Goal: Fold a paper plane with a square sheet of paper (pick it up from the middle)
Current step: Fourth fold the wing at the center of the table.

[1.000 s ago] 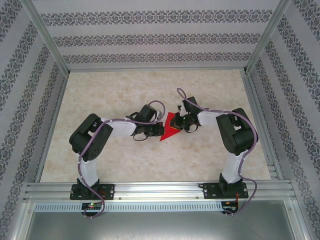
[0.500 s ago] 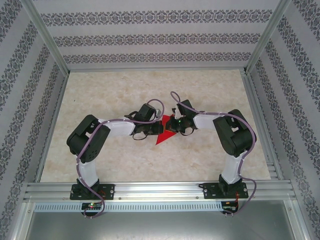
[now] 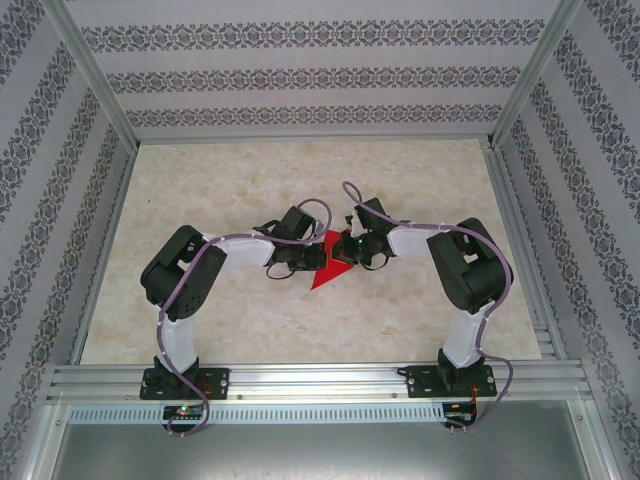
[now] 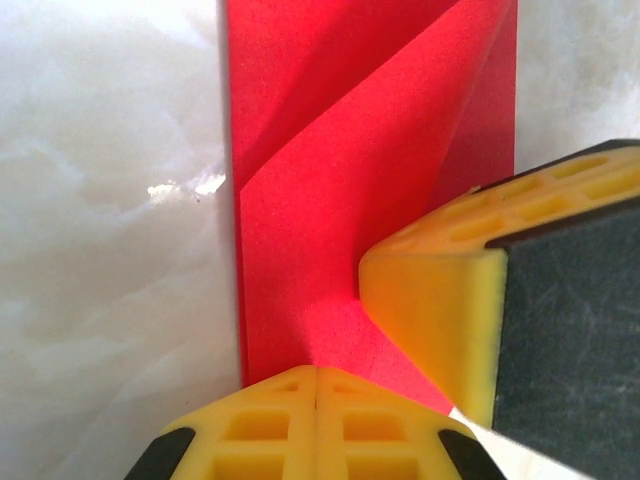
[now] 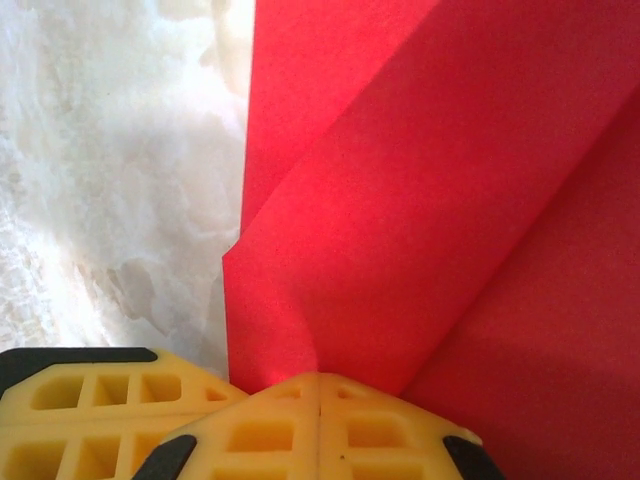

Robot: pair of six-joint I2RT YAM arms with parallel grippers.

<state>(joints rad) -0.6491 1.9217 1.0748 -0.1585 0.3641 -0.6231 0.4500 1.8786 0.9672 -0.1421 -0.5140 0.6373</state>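
Yellow pads [image 4: 270,425] of my left gripper [image 4: 316,390] are pressed together, tips against the sheet of paper [image 4: 330,230]. I can't tell whether any of it is caught between them. My right gripper [image 5: 320,390] is closed too, and a raised red flap runs into its seam, so it pinches the sheet. Farther out, both grippers meet almost tip to tip over the partly folded sheet in the middle of the pale marbled table [image 3: 230,180].
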